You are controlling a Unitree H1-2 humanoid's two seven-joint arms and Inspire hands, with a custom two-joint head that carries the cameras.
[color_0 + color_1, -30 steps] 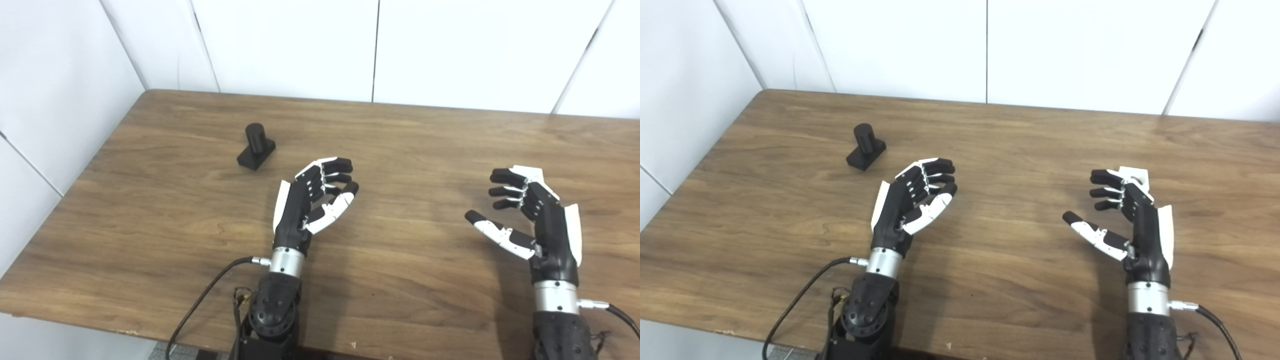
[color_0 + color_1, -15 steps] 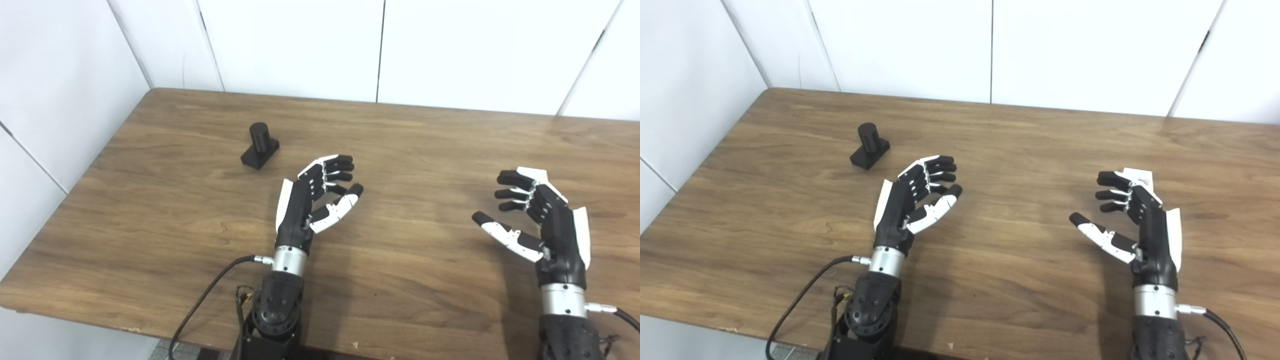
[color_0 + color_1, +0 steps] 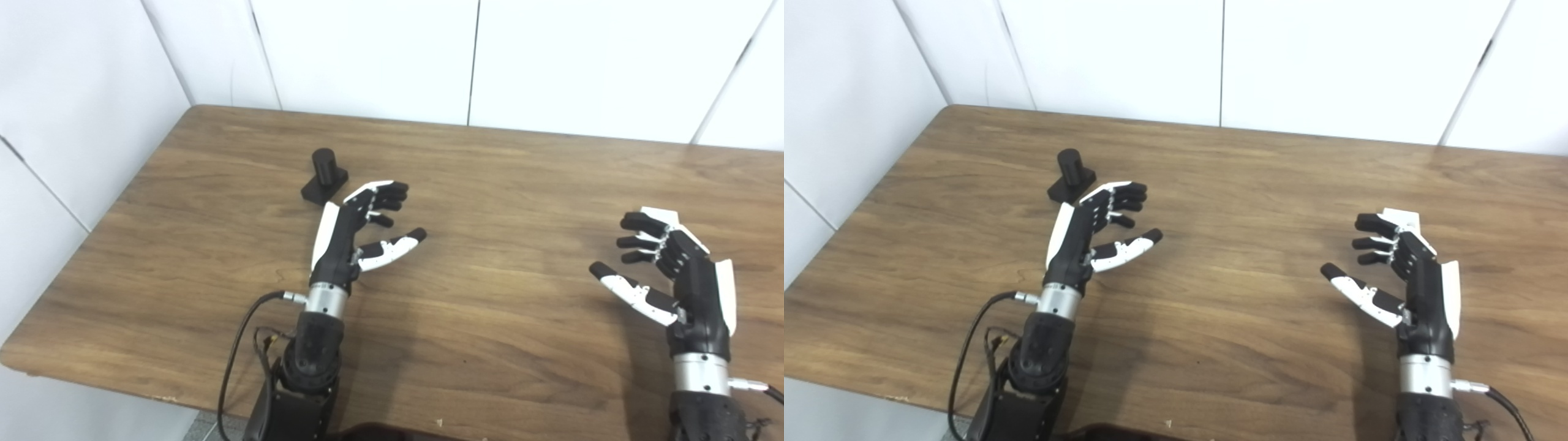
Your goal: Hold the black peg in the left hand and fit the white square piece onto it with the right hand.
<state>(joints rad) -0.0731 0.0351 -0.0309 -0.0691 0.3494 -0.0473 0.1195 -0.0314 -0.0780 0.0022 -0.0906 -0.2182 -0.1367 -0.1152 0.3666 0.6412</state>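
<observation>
Left eye view. A short black cylindrical peg on a flat black base [image 3: 323, 177] is shown standing upright on the brown wood-grain table [image 3: 520, 184], in the far left part. The black-and-white left hand [image 3: 361, 229] is seen just beside the peg, on its near right, with fingers spread and lightly curled and nothing held; no contact with the peg is visible. The right hand [image 3: 670, 272] is held well apart at the right, thumb and fingers parted, also empty.

Right eye view. A flat white square piece [image 3: 1402, 219] is partly seen on the table just behind the right hand's fingertips [image 3: 1366, 233]; whether they touch cannot be told.

Progress. Neither part is grasped. The task is judged to be at its start: the peg is yet to be picked up, the square piece yet to be taken and fitted.
</observation>
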